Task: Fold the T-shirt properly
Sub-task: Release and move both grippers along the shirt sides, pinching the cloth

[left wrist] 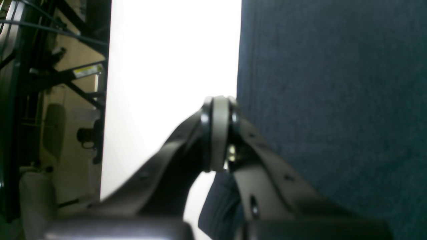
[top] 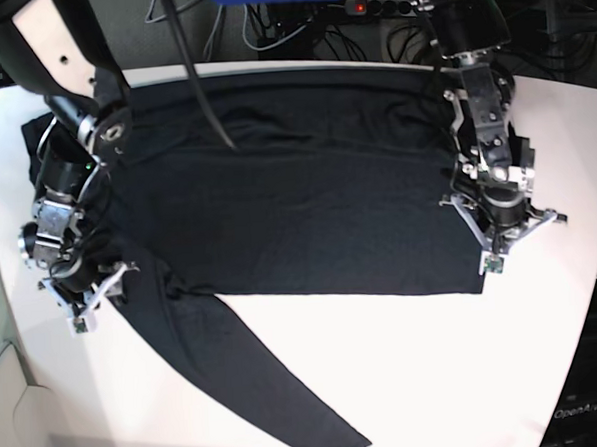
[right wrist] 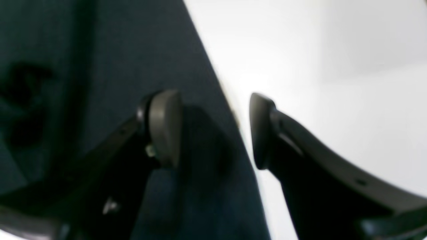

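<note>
The black T-shirt lies spread flat on the white table, with one long sleeve running toward the front. My left gripper is at the shirt's right edge near its front corner. In the left wrist view it is shut, with nothing between the fingers. My right gripper is at the shirt's left edge. In the right wrist view it is open, with one finger over the shirt and the other over bare table.
Cables and a power strip lie behind the table's far edge. In the left wrist view the table's edge drops to the floor and a dark metal frame. White table surface shows at the front right.
</note>
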You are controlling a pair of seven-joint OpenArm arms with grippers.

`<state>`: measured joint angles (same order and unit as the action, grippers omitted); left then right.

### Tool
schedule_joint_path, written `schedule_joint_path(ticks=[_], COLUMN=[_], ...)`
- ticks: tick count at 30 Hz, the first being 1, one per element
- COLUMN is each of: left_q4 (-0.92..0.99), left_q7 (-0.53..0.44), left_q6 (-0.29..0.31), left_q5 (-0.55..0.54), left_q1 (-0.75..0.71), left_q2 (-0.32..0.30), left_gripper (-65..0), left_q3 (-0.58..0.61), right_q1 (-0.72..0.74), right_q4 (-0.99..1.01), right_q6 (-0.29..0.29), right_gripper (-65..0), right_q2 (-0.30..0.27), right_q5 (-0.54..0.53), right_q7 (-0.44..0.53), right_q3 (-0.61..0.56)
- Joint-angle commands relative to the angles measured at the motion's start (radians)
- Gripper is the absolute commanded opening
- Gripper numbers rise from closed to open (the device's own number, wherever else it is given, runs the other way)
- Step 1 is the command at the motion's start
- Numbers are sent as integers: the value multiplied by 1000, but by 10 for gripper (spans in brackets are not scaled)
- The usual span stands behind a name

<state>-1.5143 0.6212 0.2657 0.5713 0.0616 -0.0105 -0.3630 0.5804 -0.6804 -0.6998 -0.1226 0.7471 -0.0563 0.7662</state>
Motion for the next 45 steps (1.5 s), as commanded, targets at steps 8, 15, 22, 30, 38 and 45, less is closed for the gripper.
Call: schedule_joint_path(ticks=[8, 15, 22, 30, 38, 45], left_q4=[-15, -13, -13, 59, 237, 331], left_q7=[-19, -19, -8, -19, -21, -21], left_q6=[-9, -9, -9, -9, -9, -9], left_q5=[2, 2, 2, 2, -149, -379], left_q1=[36, 54, 91, 140, 238, 274], left_q2=[-6, -6, -6, -12, -81, -161], left_gripper=[-435, -417, -416, -416, -412, -131], left_q3=[2, 2, 2, 2, 2, 6], right_q1=[10, -53, -64, -58, -64, -64], right_q4=[78, 78, 78, 75, 75, 75], right_q6=[2, 2, 2, 2, 2, 2], right_gripper=[-316, -386, -631, -644, -644, -643], right_q2=[-38, -32, -27, -33, -32, -32], right_q5=[-14, -14, -13, -13, -13, -11], right_q7=[26, 28, 28, 28, 28, 26], right_q3=[-1, -6, -9, -27, -57, -58])
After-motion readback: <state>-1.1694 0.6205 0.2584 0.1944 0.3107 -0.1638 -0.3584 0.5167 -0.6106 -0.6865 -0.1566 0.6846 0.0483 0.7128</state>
